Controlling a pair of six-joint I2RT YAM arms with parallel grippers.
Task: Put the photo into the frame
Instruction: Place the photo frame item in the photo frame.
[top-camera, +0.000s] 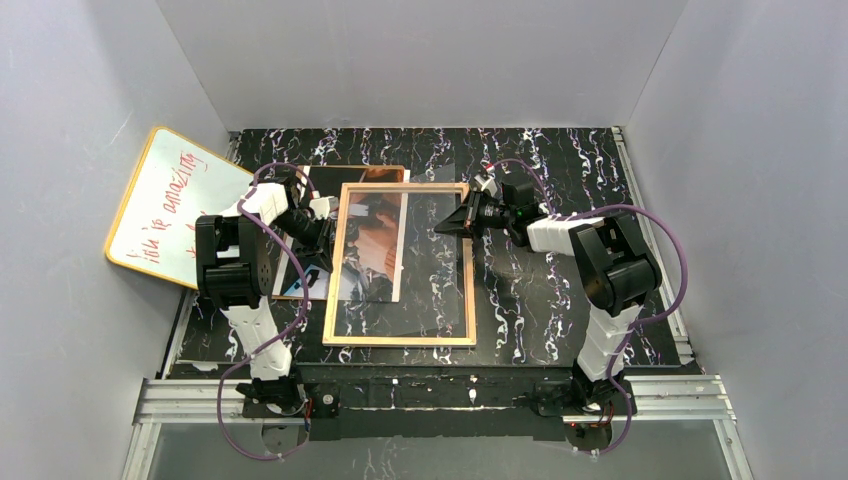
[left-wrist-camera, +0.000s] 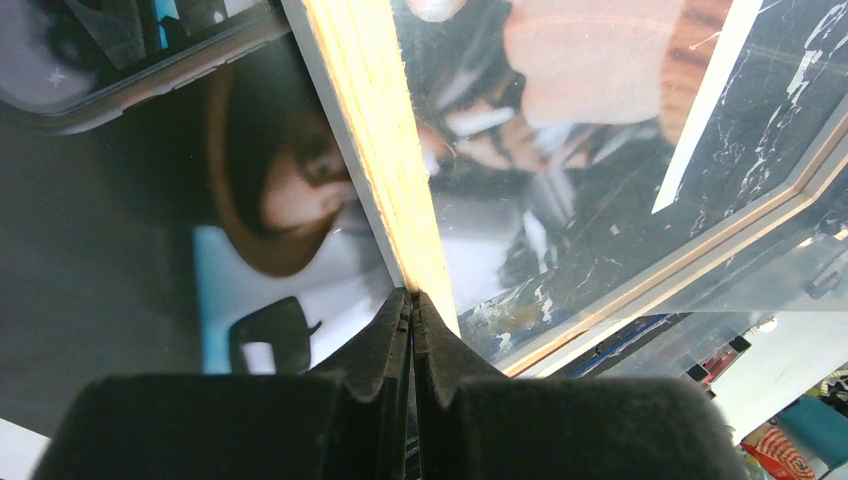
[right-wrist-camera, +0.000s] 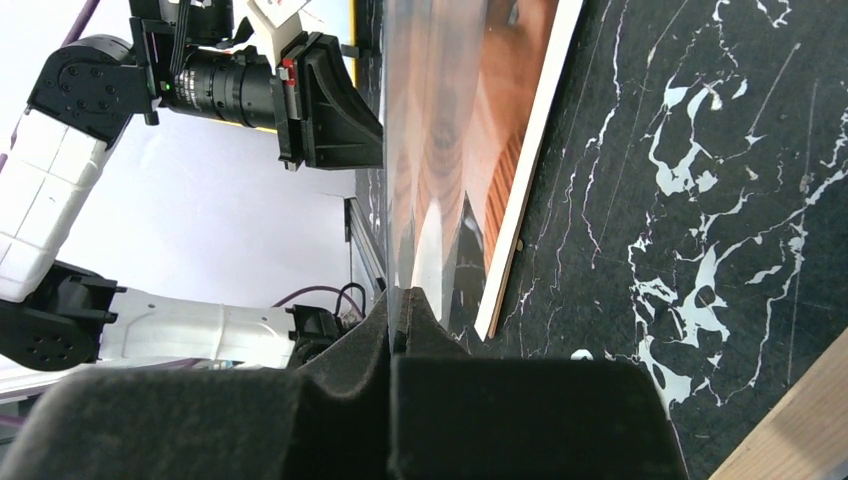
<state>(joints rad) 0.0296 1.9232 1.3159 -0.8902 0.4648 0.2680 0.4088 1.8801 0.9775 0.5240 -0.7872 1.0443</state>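
Observation:
The frame (top-camera: 340, 260) lies tan-wood side up in the middle of the black marble table. The photo (top-camera: 372, 250) lies under its left half, with a dark and reddish-orange picture and a white border. My left gripper (top-camera: 327, 233) is shut on the frame's left rail, which shows as light wood in the left wrist view (left-wrist-camera: 375, 130); the photo (left-wrist-camera: 560, 110) shows on both sides of the rail. My right gripper (top-camera: 441, 226) is shut on the edge of a clear sheet (right-wrist-camera: 430, 130) and holds it at a slant over the frame's opening. The photo (right-wrist-camera: 515, 90) shows behind the sheet.
An orange-rimmed whiteboard (top-camera: 175, 205) with red handwriting leans at the left wall. A brown board (top-camera: 385, 172) pokes out beyond the photo's far edge. Grey walls close in three sides. An aluminium rail (top-camera: 430, 395) runs along the near edge. The left arm (right-wrist-camera: 220, 80) shows in the right wrist view.

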